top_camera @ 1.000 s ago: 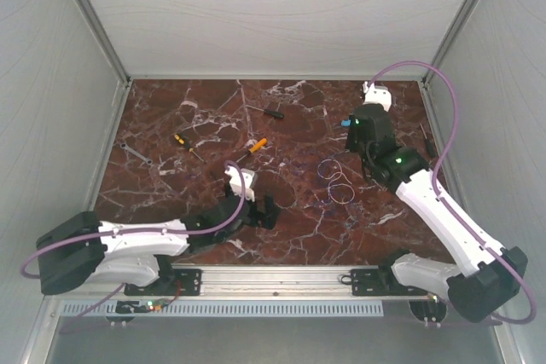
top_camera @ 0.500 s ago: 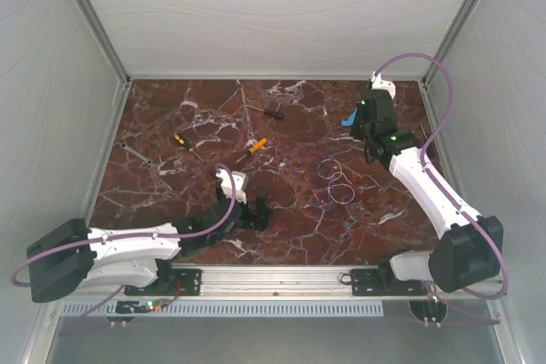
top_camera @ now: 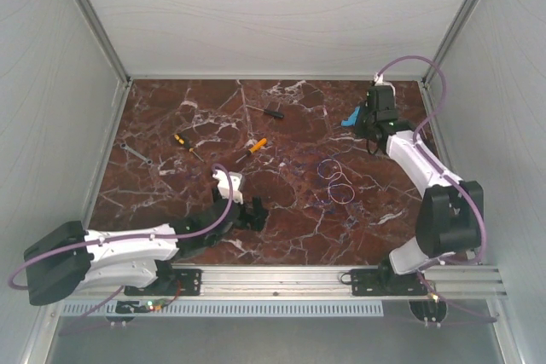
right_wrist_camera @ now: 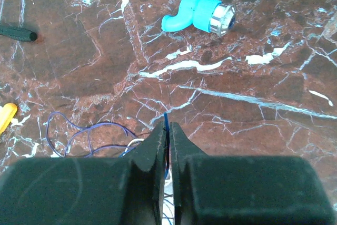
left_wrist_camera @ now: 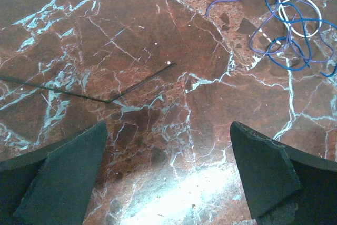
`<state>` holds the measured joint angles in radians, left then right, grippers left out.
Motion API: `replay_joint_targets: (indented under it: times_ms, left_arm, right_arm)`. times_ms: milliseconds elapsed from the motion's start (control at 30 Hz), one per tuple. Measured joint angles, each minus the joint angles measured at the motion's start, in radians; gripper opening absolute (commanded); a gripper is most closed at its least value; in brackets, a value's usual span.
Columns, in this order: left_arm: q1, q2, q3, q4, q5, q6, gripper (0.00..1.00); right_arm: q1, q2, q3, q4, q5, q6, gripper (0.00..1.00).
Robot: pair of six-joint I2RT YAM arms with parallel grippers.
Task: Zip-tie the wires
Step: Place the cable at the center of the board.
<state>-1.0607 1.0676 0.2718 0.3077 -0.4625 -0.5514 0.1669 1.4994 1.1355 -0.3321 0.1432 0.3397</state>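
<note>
Wires: we count one tangle of thin blue and whitish wires in several loops, lying on the desk right of centre, between the two arms
Strip: we see one thin black strip, bent, flat on the desk left of the wires and apart from them
Screwdrivers: we count three, an orange-handled screwdriver, a second orange-handled screwdriver and a black-handled screwdriver, all far and left of the wires
Others: one cyan tool with a metal tip at the far right; one silver wrench at the left
Left end effector: released, fingers wide apart, holding nothing, low over bare desk near the strip
Right end effector: clenched, a thin black zip tie pinched between its fingers
</note>
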Motion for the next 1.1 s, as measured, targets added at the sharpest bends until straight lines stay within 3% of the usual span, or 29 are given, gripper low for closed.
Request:
replay_joint_targets:
  times_ms: [533, 733, 900, 1100]
  left_arm:
    - [0.057, -0.034, 0.034, -0.195, -0.044, -0.055, 1.0]
    - [0.203, -0.029, 0.136, -0.364, -0.023, -0.117, 1.0]
    - [0.318, -0.02, 0.221, -0.475, -0.045, -0.161, 0.99]
    - [0.504, -0.042, 0.228, -0.533, -0.069, -0.196, 0.91]
  right_arm:
    - [-0.078, 0.123, 0.094, 0.008, -0.077, 0.04, 0.8]
    - [-0.077, 0.087, 0.092, 0.008, -0.124, 0.062, 0.87]
    - [-0.068, -0.04, 0.048, 0.016, -0.16, 0.082, 0.87]
    - [-0.043, -0.138, 0.01, 0.032, -0.186, 0.095, 0.87]
